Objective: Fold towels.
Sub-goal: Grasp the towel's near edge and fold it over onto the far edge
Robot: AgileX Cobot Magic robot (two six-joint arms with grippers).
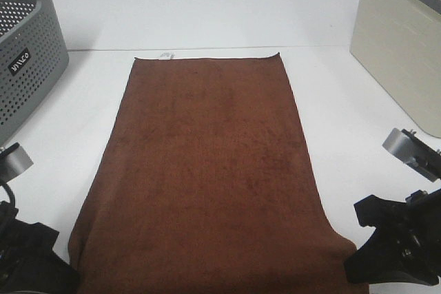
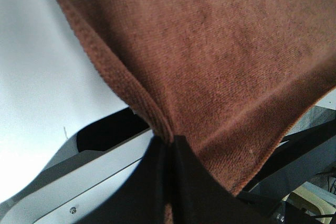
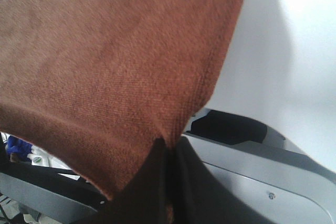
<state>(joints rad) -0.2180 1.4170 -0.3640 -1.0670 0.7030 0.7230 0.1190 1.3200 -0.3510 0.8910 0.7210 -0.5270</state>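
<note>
In the left wrist view, the left gripper (image 2: 169, 150) was seen clamped shut on a corner of the towel (image 2: 210, 51). In the right wrist view, the right gripper (image 3: 168, 153) was likewise closed on another corner. In the high view, the towel was laid flat down the middle of the frame on the table (image 1: 344, 101), its tag (image 1: 165, 55) at the upper edge. Both lower corners were judged to be held so that they could be carried together for an even fold.
</note>
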